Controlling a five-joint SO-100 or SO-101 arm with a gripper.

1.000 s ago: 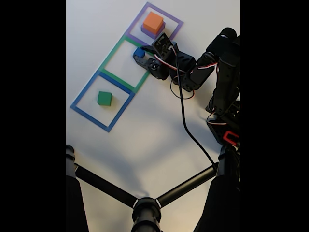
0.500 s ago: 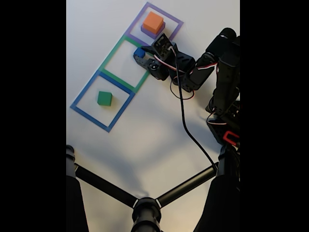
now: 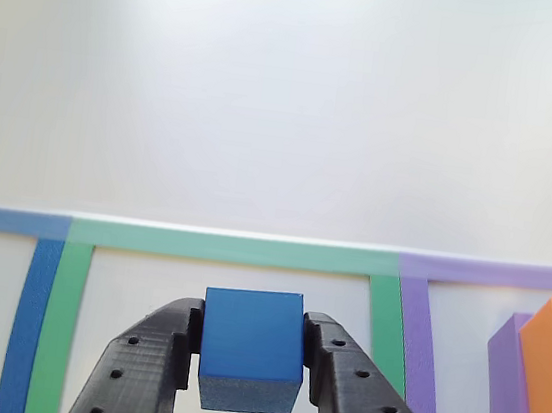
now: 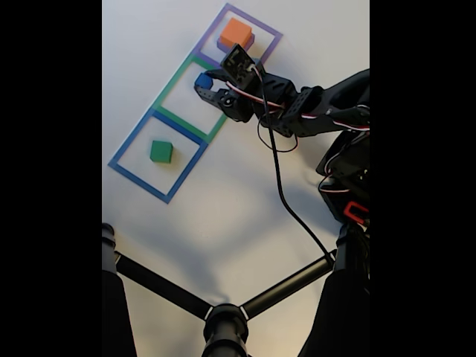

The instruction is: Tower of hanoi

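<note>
Blue cube point(image 3: 249, 349): pinched between the two black fingers of the claw point(image 3: 248, 364), one flat face toward the close camera, edges level, no long axis to speak of. In the fixed view the blue cube point(image 4: 203, 80) sat within the green tape square point(image 4: 165, 92), the claw point(image 4: 202, 83) closed around it.

Green block point(image 4: 161, 152): resting inside the blue tape square point(image 4: 123, 153), well apart from the claw.

Orange block point(image 4: 236, 33): stacked on the purple block point(image 4: 248, 42), inside the purple tape square point(image 4: 269, 32); sides roughly parallel to the tape.

Desk point(image 4: 245, 201): white, plain.
</note>
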